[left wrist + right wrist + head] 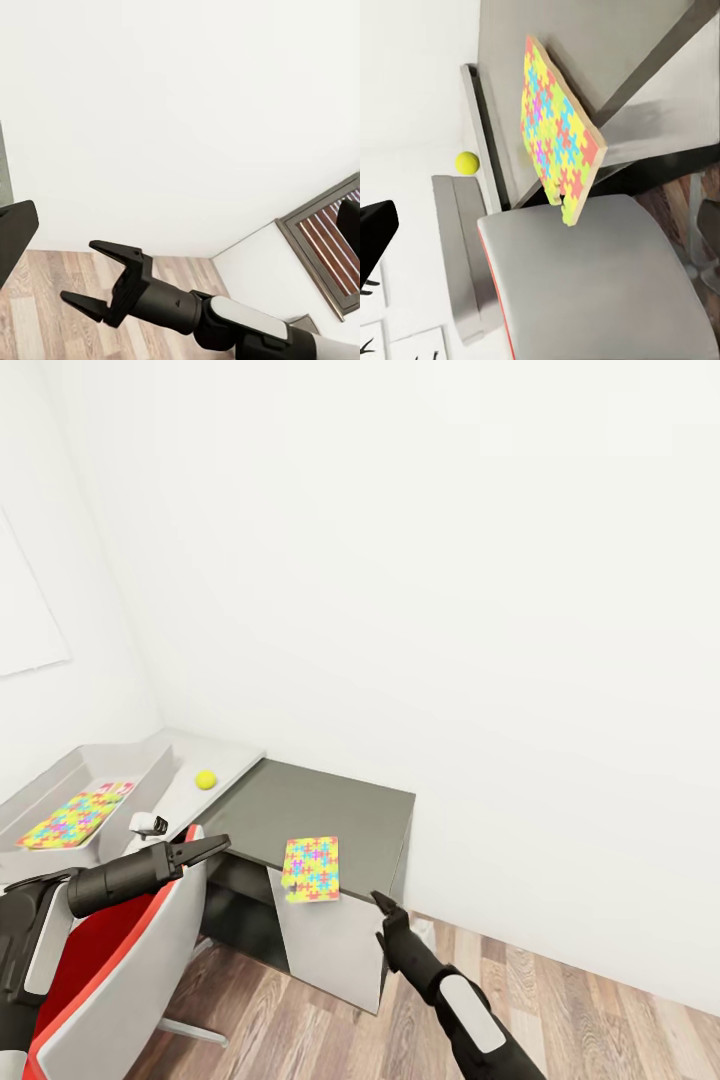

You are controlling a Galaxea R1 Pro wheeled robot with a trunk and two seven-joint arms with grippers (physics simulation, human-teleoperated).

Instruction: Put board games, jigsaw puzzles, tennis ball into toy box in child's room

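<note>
- At the room's corner, the table (225,760) runs along the left wall as a pale grey top and joins a lower dark grey cabinet (320,810) to its right.
- Two puzzles can be counted. One lies in the toy box (120,760) at far left, and beside it a bit of a red-and-white flat thing shows, too small to name. The other puzzle (311,869) is at the cabinet's near edge, tilted and hanging partly over the front; whether it rests on the top I cannot tell.
- One ball (205,780) sits on the pale top, just right of the toy box and well apart from the tilted puzzle.
- One red chair (110,970) with a grey back stands near left, before the table.
- Left gripper (205,849) hangs above the chair back, holding nothing, its fingers spread wide.
- Right gripper (383,905) is near the cabinet's right front corner, just right of the tilted puzzle and apart from it. The left wrist view shows this gripper (88,283) with fingers spread wide and nothing between them, over plank floor (30,300).
- From the right wrist view, the tilted puzzle (556,146) shows its thick pale tan edge, with the ball (466,163) and chair back (592,277) nearby.
</note>
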